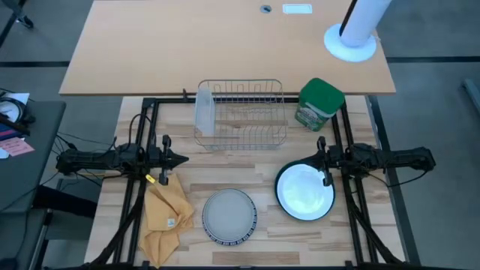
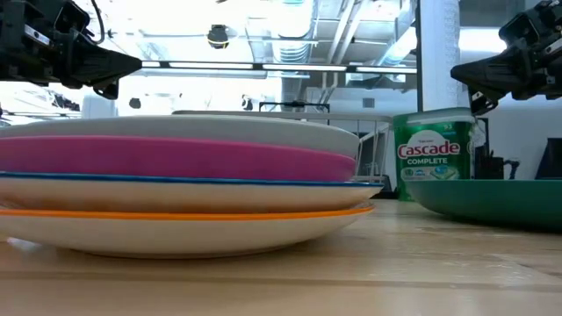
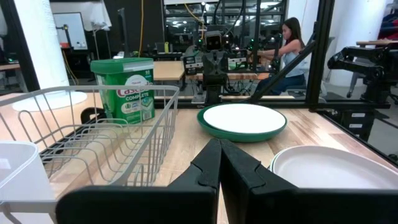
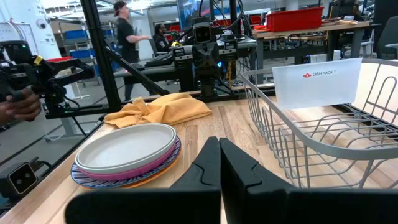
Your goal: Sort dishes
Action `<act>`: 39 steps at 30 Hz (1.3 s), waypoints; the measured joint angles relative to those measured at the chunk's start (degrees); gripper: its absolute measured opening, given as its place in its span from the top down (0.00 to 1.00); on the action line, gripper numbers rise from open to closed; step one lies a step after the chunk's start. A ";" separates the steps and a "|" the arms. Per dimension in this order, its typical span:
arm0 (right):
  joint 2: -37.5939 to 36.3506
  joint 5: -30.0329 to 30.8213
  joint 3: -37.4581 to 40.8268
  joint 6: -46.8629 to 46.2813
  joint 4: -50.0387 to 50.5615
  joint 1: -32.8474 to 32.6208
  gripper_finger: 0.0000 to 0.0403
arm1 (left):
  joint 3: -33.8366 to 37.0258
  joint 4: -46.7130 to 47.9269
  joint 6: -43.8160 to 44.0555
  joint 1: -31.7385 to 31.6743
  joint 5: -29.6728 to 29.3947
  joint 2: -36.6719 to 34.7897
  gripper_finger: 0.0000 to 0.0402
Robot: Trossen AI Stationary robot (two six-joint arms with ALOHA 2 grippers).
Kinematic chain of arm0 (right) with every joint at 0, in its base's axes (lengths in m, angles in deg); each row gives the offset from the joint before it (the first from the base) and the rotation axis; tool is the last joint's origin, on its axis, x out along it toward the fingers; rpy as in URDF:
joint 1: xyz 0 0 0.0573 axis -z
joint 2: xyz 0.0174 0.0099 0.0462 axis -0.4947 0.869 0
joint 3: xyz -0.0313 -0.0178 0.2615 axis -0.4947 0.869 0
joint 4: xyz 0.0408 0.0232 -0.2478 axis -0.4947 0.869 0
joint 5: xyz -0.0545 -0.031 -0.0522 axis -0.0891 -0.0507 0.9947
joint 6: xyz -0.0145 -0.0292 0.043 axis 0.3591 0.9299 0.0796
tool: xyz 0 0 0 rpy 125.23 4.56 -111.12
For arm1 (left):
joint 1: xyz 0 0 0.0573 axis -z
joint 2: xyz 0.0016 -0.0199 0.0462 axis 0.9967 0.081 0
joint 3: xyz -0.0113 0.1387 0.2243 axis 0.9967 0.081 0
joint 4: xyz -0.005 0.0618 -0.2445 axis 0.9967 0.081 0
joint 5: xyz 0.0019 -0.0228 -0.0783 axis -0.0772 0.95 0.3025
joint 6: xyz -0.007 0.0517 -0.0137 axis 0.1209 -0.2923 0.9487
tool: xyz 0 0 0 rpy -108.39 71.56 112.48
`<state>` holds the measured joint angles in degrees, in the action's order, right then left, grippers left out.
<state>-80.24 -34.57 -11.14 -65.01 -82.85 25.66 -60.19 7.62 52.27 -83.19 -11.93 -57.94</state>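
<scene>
A stack of small plates (image 1: 229,216) rests on the table near its front edge: a grey one on top, with magenta-pink (image 2: 176,158) and patterned ones under it (image 4: 127,155). To its right lies a larger white plate with a dark green rim (image 1: 304,191) (image 3: 241,119). My left gripper (image 1: 182,158) (image 3: 219,152) hovers shut at the table's left, above and left of the stack. My right gripper (image 1: 318,157) (image 4: 219,149) hovers shut at the right, over the far edge of the green-rimmed plate. Both point level toward the table's middle and hold nothing.
A wire dish rack (image 1: 241,114) stands at the far middle, with a frosted container (image 1: 204,111) at its left end. A green canister (image 1: 319,103) stands right of the rack. A yellow cloth (image 1: 166,214) lies crumpled left of the stack. People show in the room beyond.
</scene>
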 joint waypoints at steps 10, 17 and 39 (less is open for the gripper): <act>0.01 -0.01 0.00 0.00 0.00 -0.01 1.00 | -1.84 -0.61 6.45 -0.01 -0.04 0.18 1.00; 0.02 0.00 -0.01 0.00 -0.06 0.00 1.00 | -10.51 0.23 7.39 0.01 -0.69 2.60 1.00; 0.00 0.02 0.00 -0.32 -0.23 -0.04 1.00 | -63.59 19.08 -5.35 0.01 0.99 34.20 1.00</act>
<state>-80.24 -34.55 -11.13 -65.34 -83.08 25.62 -123.78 26.69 46.92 -83.18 -10.94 -23.75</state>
